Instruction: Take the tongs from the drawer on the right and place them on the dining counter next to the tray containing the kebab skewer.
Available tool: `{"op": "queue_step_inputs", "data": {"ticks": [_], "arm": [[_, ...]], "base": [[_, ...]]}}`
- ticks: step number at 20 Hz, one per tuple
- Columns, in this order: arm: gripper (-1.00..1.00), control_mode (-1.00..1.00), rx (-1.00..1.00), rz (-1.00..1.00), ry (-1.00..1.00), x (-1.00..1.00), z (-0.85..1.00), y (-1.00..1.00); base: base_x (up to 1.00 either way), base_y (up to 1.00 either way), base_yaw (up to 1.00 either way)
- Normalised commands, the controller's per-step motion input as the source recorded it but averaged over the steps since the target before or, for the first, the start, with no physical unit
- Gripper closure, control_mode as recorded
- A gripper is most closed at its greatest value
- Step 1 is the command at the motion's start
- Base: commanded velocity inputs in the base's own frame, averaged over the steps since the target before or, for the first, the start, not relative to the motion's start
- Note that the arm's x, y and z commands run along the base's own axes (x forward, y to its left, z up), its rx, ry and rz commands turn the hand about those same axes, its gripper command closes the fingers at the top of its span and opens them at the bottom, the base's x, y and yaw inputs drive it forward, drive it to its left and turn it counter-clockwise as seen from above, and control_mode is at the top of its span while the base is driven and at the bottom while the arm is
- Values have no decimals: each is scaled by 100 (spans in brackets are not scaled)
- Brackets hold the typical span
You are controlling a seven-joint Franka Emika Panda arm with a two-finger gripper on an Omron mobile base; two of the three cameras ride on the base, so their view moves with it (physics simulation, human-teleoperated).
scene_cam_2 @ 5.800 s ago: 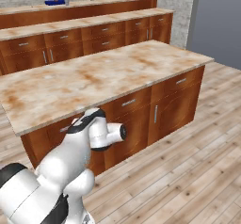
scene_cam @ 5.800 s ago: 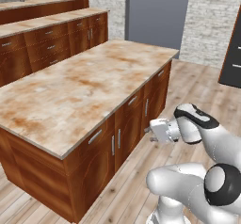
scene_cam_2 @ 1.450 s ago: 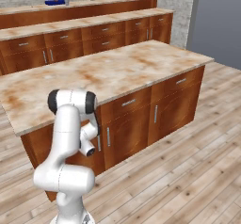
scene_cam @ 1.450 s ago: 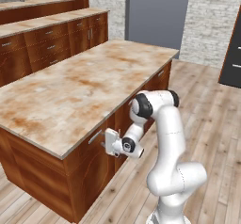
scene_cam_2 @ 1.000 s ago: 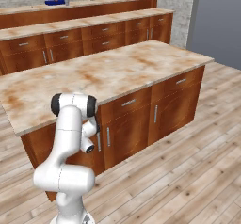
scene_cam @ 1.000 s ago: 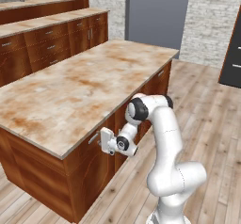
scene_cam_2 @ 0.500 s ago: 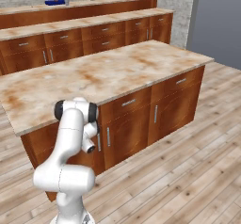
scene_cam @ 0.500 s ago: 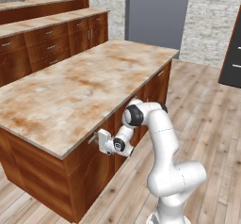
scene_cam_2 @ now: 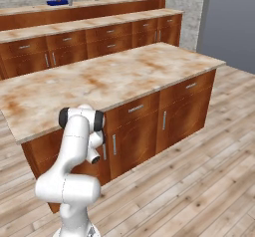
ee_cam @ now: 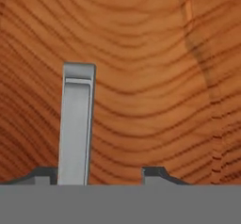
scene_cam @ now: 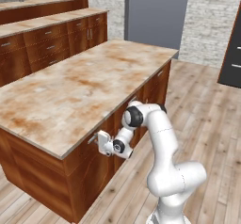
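Task status: early stage. The drawer (scene_cam: 77,153) is shut; the tongs lie out of sight, presumably inside. The gripper (scene_cam: 100,142) is at the silver bar handle (ee_cam: 75,124); its jaws stand partly apart with the bar beside the left fingertip, a firm grip not confirmed. Remaining: pull open, extract tongs, carry to the dining counter (scene_cam_2: 84,9), where the blue tray (scene_cam_2: 57,2) sits at 11 o'clock. The island worktop (scene_cam_2: 104,81) lies between.

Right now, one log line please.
phase: reach drawer | gripper: at handle, not clamped | tongs: not seen
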Motion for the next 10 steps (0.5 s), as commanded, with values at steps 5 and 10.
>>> {"op": "queue_step_inputs", "data": {"ticks": [5,10], "arm": [[100,-100,0,-3,19,10,65,0],[100,-100,0,-2,23,14,36,2]], "base": [[0,0,0],[0,0,0]]}}
